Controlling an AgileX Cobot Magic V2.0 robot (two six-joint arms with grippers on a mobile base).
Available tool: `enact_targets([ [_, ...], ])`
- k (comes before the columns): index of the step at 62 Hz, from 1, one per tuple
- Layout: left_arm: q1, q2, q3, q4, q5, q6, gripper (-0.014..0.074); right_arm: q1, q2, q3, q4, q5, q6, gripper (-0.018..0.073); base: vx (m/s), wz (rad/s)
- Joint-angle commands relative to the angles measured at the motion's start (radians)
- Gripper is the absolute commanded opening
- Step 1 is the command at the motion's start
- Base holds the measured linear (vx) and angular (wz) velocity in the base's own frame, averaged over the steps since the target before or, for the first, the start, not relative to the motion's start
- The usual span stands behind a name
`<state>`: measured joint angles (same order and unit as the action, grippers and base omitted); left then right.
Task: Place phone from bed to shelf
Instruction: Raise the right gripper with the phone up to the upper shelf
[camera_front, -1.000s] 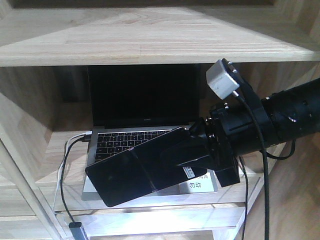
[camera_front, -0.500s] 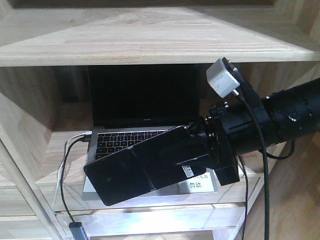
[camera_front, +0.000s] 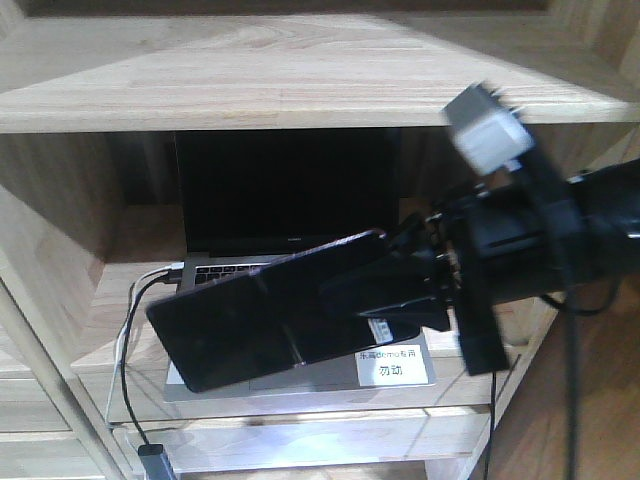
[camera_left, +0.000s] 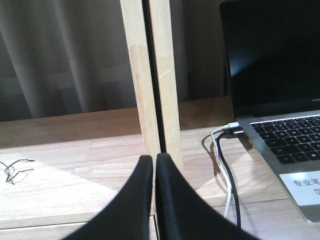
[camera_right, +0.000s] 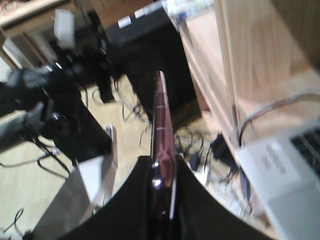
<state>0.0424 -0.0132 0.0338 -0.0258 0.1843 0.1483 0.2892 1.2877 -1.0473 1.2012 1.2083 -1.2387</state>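
Note:
The phone (camera_front: 250, 325) is a slim black slab held in the air, tilted, just in front of the open laptop (camera_front: 285, 195) on the light wood shelf (camera_front: 300, 85). My right gripper (camera_front: 345, 290) is shut on the phone's right end. In the right wrist view the phone (camera_right: 161, 120) appears edge-on with its pinkish rim, clamped between the black fingers of the right gripper (camera_right: 162, 165). My left gripper (camera_left: 152, 159) is shut with nothing in it, low over a shelf board beside a wooden upright (camera_left: 150, 75). The bed is out of view.
A silver laptop (camera_left: 280, 75) with a white label stands open on the middle shelf. White and black cables (camera_left: 225, 170) run from its left side over the board's edge. A thick upper shelf board hangs above. Floor cables (camera_right: 200, 145) lie below.
My right arm has swung, blurred in motion. The phone has shifted left and slightly up, its left end rising. The left arm's earlier state is not shown.

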Motion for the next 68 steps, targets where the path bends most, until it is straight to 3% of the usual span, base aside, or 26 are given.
enact_targets([
  [1,-0.004,-0.013,-0.021,-0.009,-0.072,-0.006,0.0001,-0.003,-0.079,-0.028,0.111,-0.004,0.0,-0.0002,0.0,0.0],
  [18,-0.004,-0.013,-0.021,-0.009,-0.072,-0.006,0.0001,-0.003,-0.192,-0.053,0.115,-0.169,0.07,-0.0002,0.0,0.0],
  [34,-0.004,-0.013,-0.021,-0.009,-0.072,-0.006,0.0001,-0.003,-0.169,-0.251,0.086,-0.206,0.137,-0.0002,0.0,0.0],
  [54,-0.004,-0.013,-0.021,-0.009,-0.072,-0.006,0.0001,-0.002,0.015,-0.538,0.07,-0.24,0.172,-0.0002,0.0,0.0],
  [68,-0.004,-0.013,-0.021,-0.009,-0.072,-0.006,0.0001,0.0,0.214,-0.753,0.152,-0.236,0.184,-0.0002,0.0,0.0],
])
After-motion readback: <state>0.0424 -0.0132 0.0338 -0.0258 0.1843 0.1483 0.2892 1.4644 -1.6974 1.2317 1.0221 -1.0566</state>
